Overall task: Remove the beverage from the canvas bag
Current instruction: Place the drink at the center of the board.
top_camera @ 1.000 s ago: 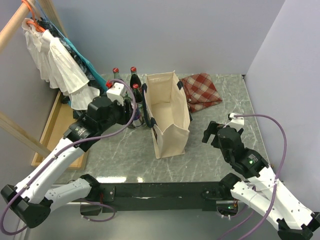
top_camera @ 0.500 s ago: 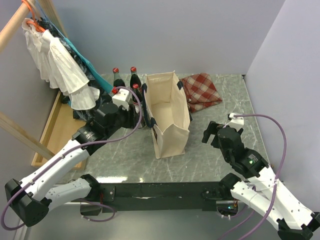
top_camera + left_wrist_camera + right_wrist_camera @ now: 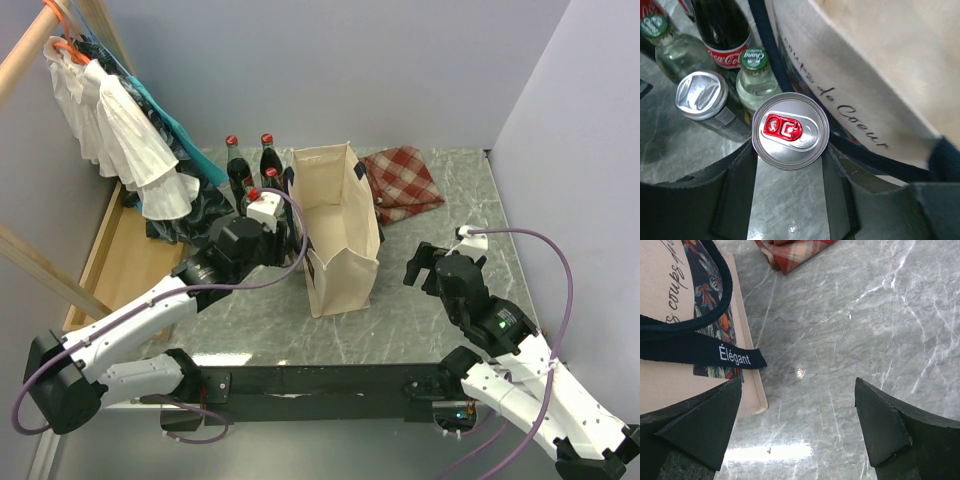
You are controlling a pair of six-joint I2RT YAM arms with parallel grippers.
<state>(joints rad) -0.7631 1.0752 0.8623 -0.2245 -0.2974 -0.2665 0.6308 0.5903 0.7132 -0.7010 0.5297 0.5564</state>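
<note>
The beverage, a silver can with a red pull tab (image 3: pixel 790 130), sits between the fingers (image 3: pixel 742 170) of my left gripper (image 3: pixel 789 165). Both fingers press its sides, so the gripper is shut on it. The can is outside the cream canvas bag (image 3: pixel 870 70), just left of the bag's printed wall and navy handle. From above, the left gripper (image 3: pixel 272 228) is against the left side of the bag (image 3: pixel 340 225), which stands open; the can itself is hidden there. My right gripper (image 3: pixel 440 262) stands open to the right of the bag, its jaws (image 3: pixel 797 425) holding nothing over bare marble.
Cola bottles (image 3: pixel 266 150), green-capped clear bottles (image 3: pixel 757 75) and a second silver can (image 3: pixel 702 95) crowd the space just left of the bag. A red checked cloth (image 3: pixel 403 183) lies to the right of the bag, at the back. Hanging clothes (image 3: pixel 120 130) and a wooden tray (image 3: pixel 105 265) are at the far left.
My left arm has moved down and only slightly toward the right and nearer, staying beside the bottles at the bag's left side, still gripping the can. The right arm has not moved.
</note>
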